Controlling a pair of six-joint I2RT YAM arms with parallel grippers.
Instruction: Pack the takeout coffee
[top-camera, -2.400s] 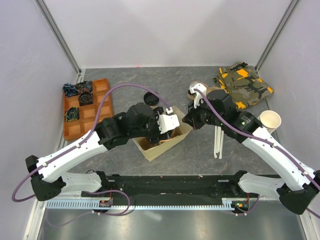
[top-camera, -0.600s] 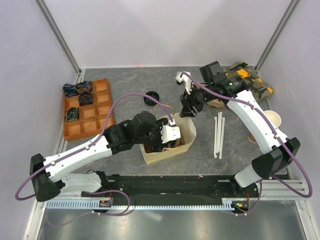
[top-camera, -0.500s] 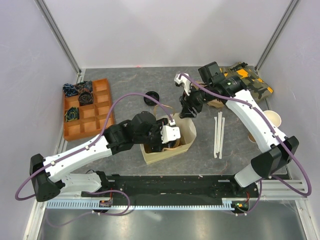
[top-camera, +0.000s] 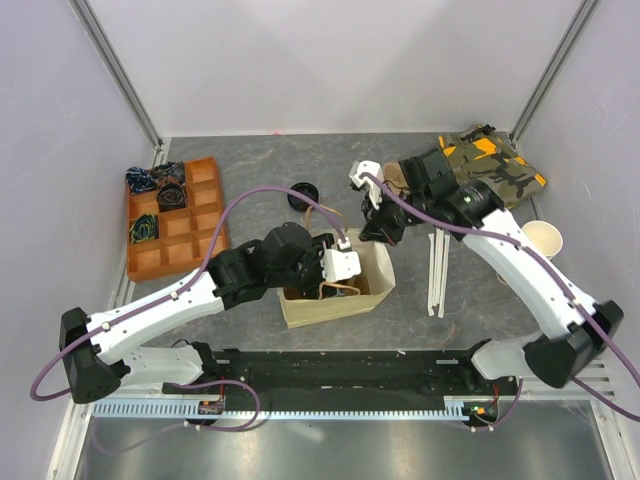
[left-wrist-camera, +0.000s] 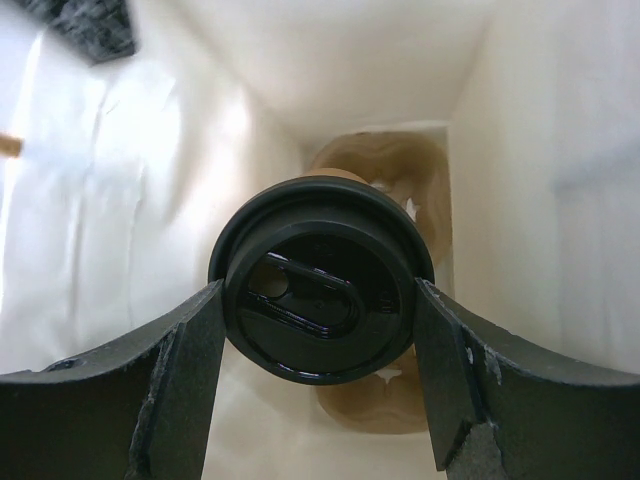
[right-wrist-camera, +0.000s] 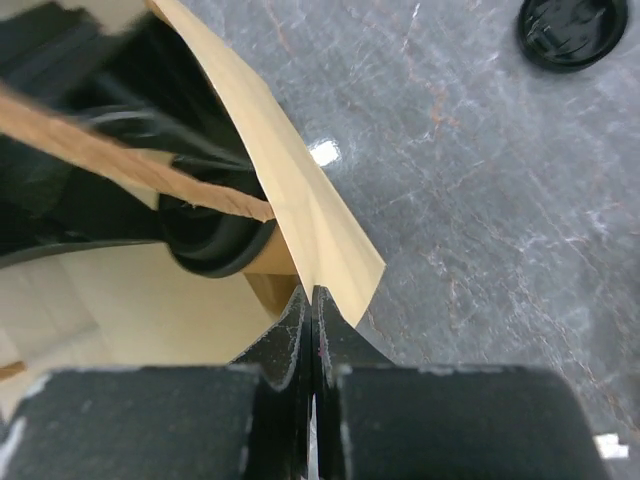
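The takeout coffee (left-wrist-camera: 318, 300) is down inside the tan paper bag (top-camera: 330, 308), lid up. The left fingers (left-wrist-camera: 185, 365) grip it, one against each side of its black lid. The right fingers (right-wrist-camera: 292, 335) are pressed together, pinching the bag's top edge. A loose black lid (right-wrist-camera: 570, 30) lies on the grey surface (right-wrist-camera: 480, 220), apart from the bag.

Brown takeout coffee (left-wrist-camera: 320, 300), black lid on, sits inside paper bag (top-camera: 330, 308).

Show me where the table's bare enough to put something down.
Bare: the strip along the back wall behind the loose black lid; the patch between orange tray and lid. Crowded: around the paper bag at centre; camouflage cloth far right.
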